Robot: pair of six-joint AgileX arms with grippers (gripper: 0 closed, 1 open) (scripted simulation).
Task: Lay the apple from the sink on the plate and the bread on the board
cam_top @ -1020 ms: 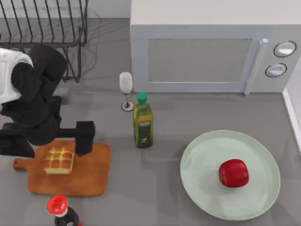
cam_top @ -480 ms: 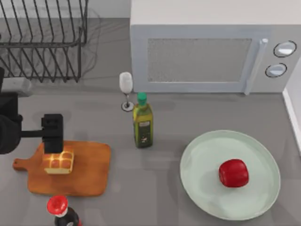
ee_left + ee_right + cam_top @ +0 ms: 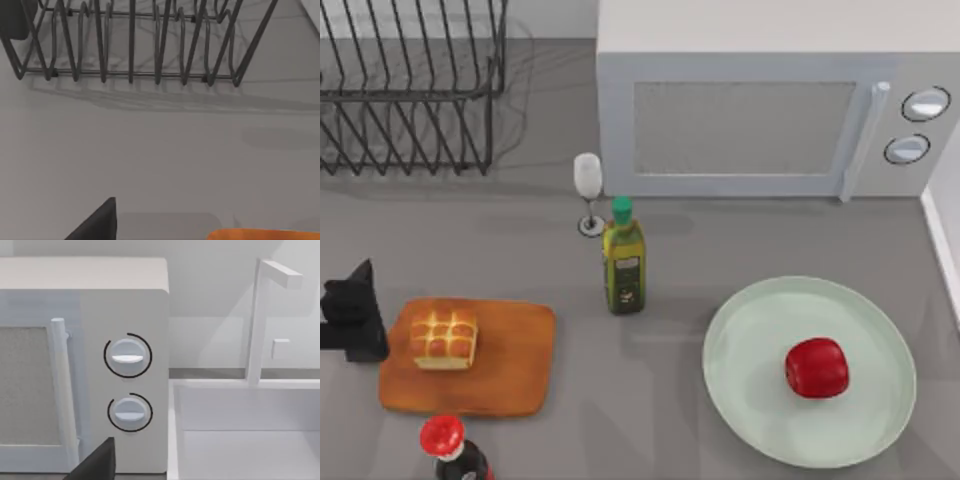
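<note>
The small glossy red apple [image 3: 817, 367] is seen lying on the large round pale greenish-white plate [image 3: 750, 330] at the table's right, and the small squarish golden-topped bread [image 3: 444, 340] rests on the orange-brown wooden board [image 3: 510, 365] at the left, so both placements are judged done. The left gripper [image 3: 352, 312] is found at the table's left edge, just beside the board's handle end and apart from the bread; whether its fingers are spread or closed cannot be told. From here, the bread could be nudged or the red-capped dark bottle [image 3: 448, 447] near the board knocked over if that arm were swung low across the board. The apple might be rolled if the plate were jolted. The black wire dish rack [image 3: 132, 45] is shown close up in the left wrist view, while the white sink [image 3: 250, 440] beside the grey microwave [image 3: 85, 365] is shown in the right wrist view.
</note>
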